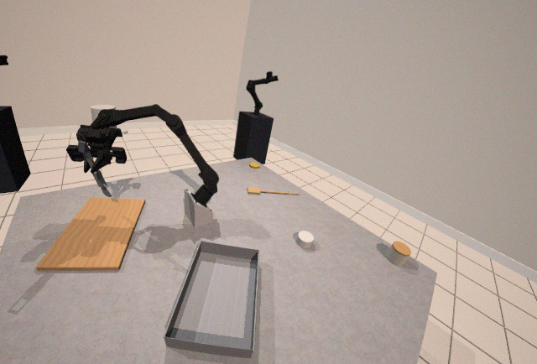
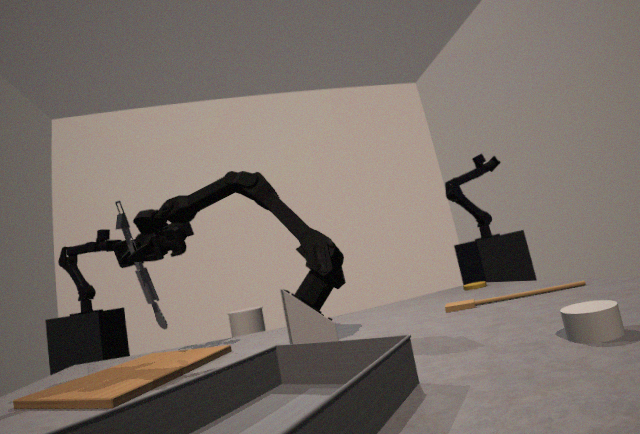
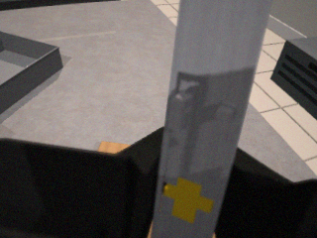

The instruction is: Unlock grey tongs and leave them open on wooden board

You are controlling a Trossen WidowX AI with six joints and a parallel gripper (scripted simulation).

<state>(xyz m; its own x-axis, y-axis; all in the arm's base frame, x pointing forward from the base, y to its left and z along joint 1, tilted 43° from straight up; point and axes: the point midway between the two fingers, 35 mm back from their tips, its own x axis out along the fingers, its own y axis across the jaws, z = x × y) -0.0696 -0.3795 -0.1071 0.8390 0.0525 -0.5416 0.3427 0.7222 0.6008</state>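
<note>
Pinched between the fingers of the tool (image 1: pixel 96 158) are the grey tongs (image 1: pixel 97 174), clamped partway along their length and carried in the air above the far end of the wooden board (image 1: pixel 93 234). The tongs hang steeply, tips pointing down and slightly tilted; in the exterior view their hinge end sticks up above the tool (image 2: pixel 135 253) and their tips (image 2: pixel 159 317) hang well above the board (image 2: pixel 124 376), touching nothing. From that low angle the two blades of the tongs (image 2: pixel 142 274) look close together, though whether they are parted at all cannot be told.

Largest of everything is the grey tabletop (image 1: pixel 338 290), which carries all of the items. On it the black arm (image 1: pixel 186 143) rises from its base beside a grey wedge-shaped plate (image 1: pixel 195 215), arches up and reaches over toward the board. Next in size is the roasting tin (image 1: pixel 252 294), a grey rectangular tray near the front edge, well apart from the board and with nothing across it. After that comes the board, lying flat with the arm's shadow over it.

Smaller things sit toward the other side: a wooden spatula (image 1: pixel 271 191), a white cylinder (image 1: pixel 305 238), a cork-topped jar (image 1: pixel 399 252) and a small yellow disc (image 1: pixel 254 164).

Close up in the wrist view, the tongs (image 3: pixel 218 99) fill the middle as a pale vertical strip with a yellow cross mark (image 3: pixel 188 199), and a sliver of the board (image 3: pixel 113 147) shows just beside the dark fingers.
</note>
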